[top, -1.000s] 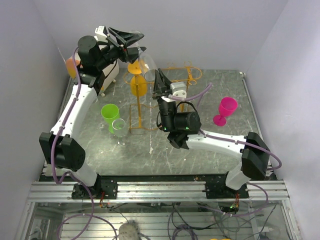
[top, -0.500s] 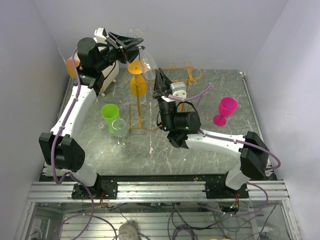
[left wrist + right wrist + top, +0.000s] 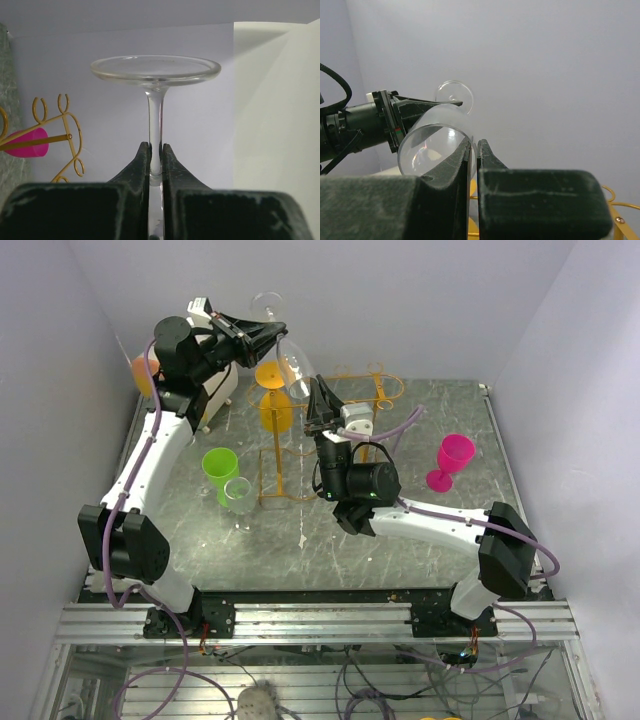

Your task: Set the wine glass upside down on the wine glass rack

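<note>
Clear wine glass (image 3: 156,70), bowl barely discernible, stem clamped in raised left gripper (image 3: 156,148), rim pinched by right gripper (image 3: 474,145).

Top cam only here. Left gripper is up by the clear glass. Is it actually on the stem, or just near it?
Observer: On it. In the left wrist view, the left gripper is shut on the stem of the clear wine glass, with bare stem between the fingers and the foot.
Operator: And the right one?
Observer: In the right wrist view, the right gripper is closed on the bowl's wall at the rim, so both arms hold the glass.
Operator: Any rack contact?
Observer: None visible. In the left wrist view, the wine glass rack sits off to the left, apart from the stem.
</note>
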Action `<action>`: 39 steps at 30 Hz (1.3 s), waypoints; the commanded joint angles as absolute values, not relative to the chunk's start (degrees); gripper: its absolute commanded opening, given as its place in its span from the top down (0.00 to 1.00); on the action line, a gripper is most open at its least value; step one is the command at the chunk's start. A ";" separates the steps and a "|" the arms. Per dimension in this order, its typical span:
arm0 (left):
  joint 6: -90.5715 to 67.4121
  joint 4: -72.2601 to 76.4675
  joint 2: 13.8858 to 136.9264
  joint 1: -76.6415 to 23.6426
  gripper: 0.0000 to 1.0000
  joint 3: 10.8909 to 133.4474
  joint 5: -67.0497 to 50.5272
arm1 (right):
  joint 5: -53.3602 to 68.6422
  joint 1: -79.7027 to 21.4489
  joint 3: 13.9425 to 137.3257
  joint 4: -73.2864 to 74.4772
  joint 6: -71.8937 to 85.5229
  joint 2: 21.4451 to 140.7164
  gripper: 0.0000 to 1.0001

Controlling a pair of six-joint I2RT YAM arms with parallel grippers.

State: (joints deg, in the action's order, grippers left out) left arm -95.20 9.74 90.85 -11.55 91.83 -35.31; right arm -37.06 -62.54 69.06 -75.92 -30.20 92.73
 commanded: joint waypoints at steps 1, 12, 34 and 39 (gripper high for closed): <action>-95.17 13.94 87.98 -11.16 0.93 91.93 -37.96 | -37.88 -61.79 70.30 -75.78 -28.49 92.98 1.00; -92.36 21.84 88.32 -8.32 0.93 93.33 -39.45 | -36.11 -61.79 69.84 -70.78 -25.38 91.86 0.56; -30.89 -24.38 79.66 -5.49 0.93 111.89 -35.96 | -27.95 -61.87 60.52 -39.59 -16.90 65.78 0.00; -24.47 -26.67 72.39 -5.67 0.93 104.29 -35.14 | -30.88 -61.92 59.23 -38.15 -16.46 61.95 0.00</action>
State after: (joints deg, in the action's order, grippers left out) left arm -35.20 -21.52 76.95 -5.76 107.79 -36.93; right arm -28.77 -61.95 60.36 -42.06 -17.80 63.83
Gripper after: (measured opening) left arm 0.119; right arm 0.996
